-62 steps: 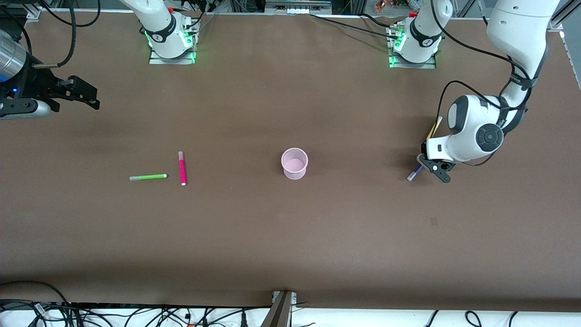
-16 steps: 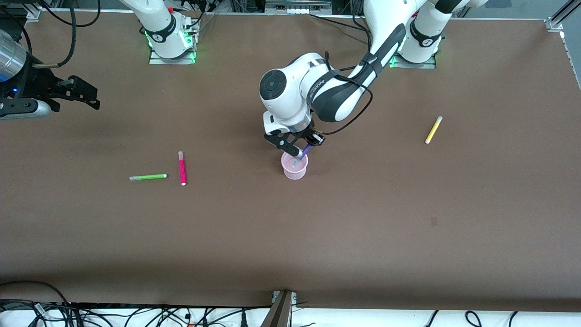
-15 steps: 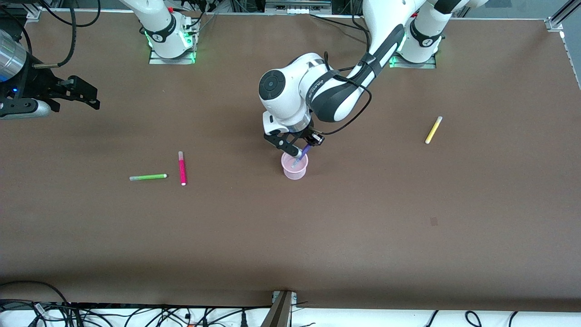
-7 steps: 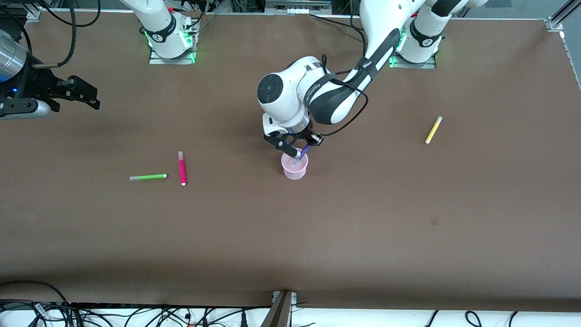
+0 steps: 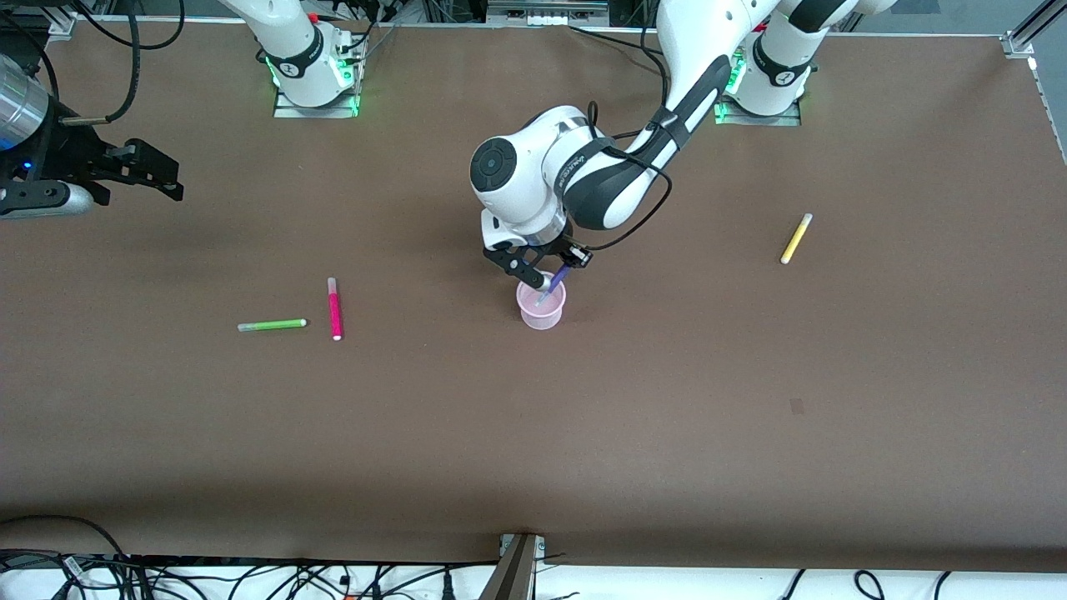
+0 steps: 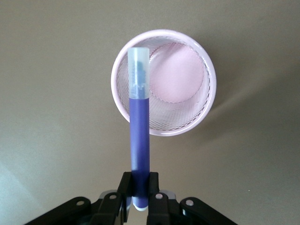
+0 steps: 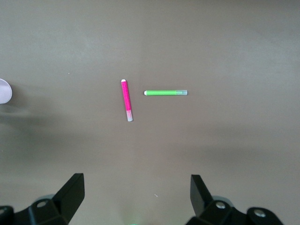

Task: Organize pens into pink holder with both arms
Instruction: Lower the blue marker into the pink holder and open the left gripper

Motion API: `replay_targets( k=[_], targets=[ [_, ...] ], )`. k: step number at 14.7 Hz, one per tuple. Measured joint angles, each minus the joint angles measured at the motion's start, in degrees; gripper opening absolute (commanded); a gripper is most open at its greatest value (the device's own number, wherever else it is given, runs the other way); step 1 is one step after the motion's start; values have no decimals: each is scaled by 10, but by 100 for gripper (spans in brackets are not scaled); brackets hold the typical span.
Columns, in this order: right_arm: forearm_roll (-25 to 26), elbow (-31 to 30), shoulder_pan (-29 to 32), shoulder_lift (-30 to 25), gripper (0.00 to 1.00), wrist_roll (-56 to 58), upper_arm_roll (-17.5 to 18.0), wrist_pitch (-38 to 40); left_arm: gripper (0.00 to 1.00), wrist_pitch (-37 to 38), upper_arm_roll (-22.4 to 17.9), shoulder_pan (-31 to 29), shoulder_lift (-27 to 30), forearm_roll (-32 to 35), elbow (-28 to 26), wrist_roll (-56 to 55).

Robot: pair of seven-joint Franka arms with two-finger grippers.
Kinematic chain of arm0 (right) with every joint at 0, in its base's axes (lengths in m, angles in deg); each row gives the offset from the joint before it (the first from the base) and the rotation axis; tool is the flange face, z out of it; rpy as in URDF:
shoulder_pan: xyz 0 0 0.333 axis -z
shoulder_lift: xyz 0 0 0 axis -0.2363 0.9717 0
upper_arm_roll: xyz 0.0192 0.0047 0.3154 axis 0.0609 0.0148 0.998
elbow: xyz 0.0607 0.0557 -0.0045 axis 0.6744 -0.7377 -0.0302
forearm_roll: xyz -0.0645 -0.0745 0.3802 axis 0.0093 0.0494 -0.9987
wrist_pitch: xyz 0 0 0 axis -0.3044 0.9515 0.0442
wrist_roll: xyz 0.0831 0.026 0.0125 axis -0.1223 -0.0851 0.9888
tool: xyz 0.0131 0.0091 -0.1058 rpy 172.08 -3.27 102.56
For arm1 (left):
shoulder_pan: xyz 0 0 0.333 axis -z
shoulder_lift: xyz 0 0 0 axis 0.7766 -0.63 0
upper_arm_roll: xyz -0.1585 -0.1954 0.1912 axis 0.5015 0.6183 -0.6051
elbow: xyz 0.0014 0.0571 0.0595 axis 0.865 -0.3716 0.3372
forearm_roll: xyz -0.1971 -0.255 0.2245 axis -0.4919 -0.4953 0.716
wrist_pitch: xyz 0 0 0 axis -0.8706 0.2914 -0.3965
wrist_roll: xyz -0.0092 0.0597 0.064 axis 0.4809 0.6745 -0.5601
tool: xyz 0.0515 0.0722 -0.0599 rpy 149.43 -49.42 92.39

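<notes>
The pink holder point(image 5: 542, 310) stands upright mid-table. My left gripper point(image 5: 543, 268) hangs just above it, shut on the purple pen point(image 5: 557, 278). In the left wrist view the purple pen point(image 6: 139, 136) runs from the left gripper point(image 6: 139, 187) to the holder's rim point(image 6: 206, 108), its pale capped end over the opening. The green pen point(image 5: 272, 325) and the magenta-pink pen point(image 5: 335, 308) lie near each other toward the right arm's end. The yellow pen point(image 5: 795, 238) lies toward the left arm's end. My right gripper point(image 5: 171, 182) waits open, high over the table, with the green pen point(image 7: 165, 93) and magenta-pink pen point(image 7: 127, 101) below it.
The brown table point(image 5: 667, 400) carries nothing else. Both arm bases stand on plates along the edge farthest from the front camera. Cables and a metal bracket point(image 5: 518, 567) sit past the table's nearest edge.
Since the earliest frame the left gripper has carried the purple pen from the left arm's end to above the holder. Over the last second it has barely moved. The right arm is still.
</notes>
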Motion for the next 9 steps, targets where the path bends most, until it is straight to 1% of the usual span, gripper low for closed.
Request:
replay_targets(
  k=[9],
  targets=[
    [0, 0, 0, 0, 100, 0, 0, 0, 17, 0, -7, 1, 0, 0, 11, 0]
  ],
)
